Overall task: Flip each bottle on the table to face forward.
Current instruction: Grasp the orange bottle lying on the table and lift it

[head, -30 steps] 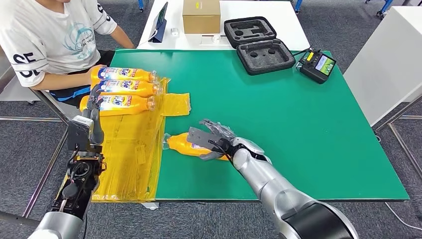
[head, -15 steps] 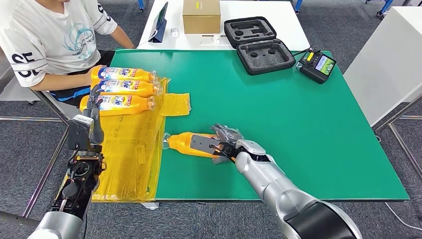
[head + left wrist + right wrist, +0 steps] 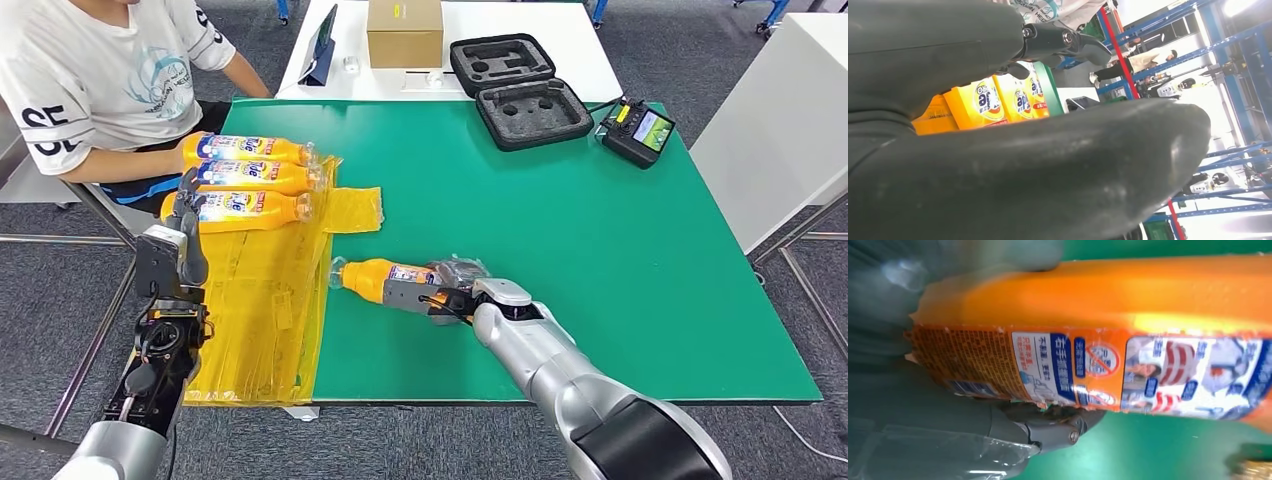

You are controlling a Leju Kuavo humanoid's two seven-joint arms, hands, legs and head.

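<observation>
The right hand (image 3: 448, 290) clamps the bottle (image 3: 385, 282) on the green table (image 3: 600, 250) and has rolled it, label now partly showing; flip underway. The left hand (image 3: 188, 205) hovers, fingers apart.

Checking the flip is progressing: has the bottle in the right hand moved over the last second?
Yes. The bottle held by the right hand has rolled, label now showing, and shifted slightly away from the robot along the yellow sheet's edge.
</observation>
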